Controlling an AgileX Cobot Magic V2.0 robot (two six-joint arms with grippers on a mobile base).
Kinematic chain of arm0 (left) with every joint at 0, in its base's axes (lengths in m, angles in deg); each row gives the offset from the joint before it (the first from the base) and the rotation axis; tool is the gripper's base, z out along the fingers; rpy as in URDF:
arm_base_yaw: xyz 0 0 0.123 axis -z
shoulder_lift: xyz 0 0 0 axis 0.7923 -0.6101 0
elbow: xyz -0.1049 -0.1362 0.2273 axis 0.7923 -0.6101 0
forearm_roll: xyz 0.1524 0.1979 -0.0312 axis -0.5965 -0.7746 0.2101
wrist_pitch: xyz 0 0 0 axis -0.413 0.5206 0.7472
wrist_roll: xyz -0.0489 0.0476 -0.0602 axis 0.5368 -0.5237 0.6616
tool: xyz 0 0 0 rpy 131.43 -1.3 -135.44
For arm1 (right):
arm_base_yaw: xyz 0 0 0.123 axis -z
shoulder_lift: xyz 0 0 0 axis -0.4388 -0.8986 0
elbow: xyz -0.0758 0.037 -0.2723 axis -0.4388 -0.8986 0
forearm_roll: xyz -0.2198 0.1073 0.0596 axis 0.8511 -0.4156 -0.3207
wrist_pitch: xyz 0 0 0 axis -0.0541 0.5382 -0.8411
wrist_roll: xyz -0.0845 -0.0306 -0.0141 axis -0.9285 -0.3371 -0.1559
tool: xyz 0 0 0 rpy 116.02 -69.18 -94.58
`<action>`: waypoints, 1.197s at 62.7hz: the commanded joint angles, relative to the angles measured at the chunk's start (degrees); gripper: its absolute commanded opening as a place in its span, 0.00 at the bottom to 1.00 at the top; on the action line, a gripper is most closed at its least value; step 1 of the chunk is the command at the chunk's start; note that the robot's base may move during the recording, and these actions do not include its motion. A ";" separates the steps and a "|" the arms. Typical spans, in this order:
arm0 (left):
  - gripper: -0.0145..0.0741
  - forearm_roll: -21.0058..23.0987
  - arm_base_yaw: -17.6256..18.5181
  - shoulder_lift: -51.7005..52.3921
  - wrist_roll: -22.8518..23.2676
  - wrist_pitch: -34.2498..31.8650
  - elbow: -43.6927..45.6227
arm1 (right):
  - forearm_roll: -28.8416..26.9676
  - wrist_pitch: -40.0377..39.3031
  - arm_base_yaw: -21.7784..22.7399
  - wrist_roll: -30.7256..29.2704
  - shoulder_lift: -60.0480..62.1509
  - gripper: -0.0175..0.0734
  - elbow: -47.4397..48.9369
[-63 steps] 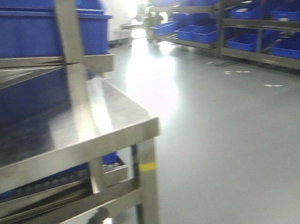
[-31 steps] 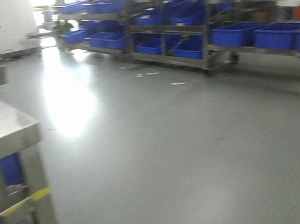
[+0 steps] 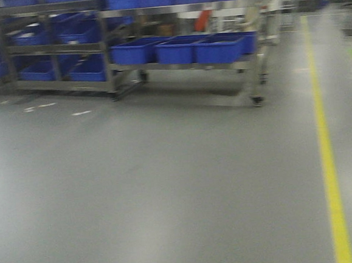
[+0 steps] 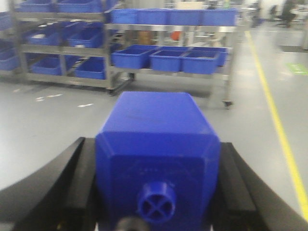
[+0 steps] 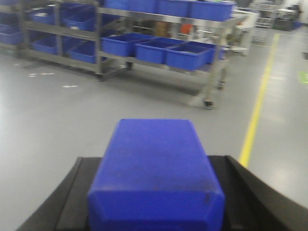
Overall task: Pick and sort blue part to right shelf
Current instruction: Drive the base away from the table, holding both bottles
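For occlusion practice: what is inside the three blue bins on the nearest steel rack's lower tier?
The blue bins on the steel rack show only open tops and inner walls; front walls hide any contents.

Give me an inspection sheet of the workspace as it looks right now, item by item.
Surface: glossy grey floor, with a yellow line along its right side.
Job's things: blue part in the left gripper, knob toward the wrist camera; right shelf ahead across the floor, carrying blue bins.
Clutter: white scraps on the floor near the racks.
Grippers: left gripper shut on the blue part; right gripper shut on a blue block.
Cables: nothing seen.
Surroundings: further racks with bins to the left; all views blurred.
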 commanded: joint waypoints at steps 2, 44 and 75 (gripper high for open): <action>0.54 0.06 -0.12 -0.53 0.49 -5.06 1.63 | 0.52 -5.21 0.37 0.00 -0.36 0.61 1.59; 0.54 0.06 -0.12 -0.53 0.49 -5.06 1.63 | 0.52 -5.21 0.37 0.00 -0.36 0.61 1.59; 0.54 0.06 -0.12 -0.53 0.49 -5.06 1.63 | 0.52 -5.21 0.37 0.00 -0.36 0.61 1.59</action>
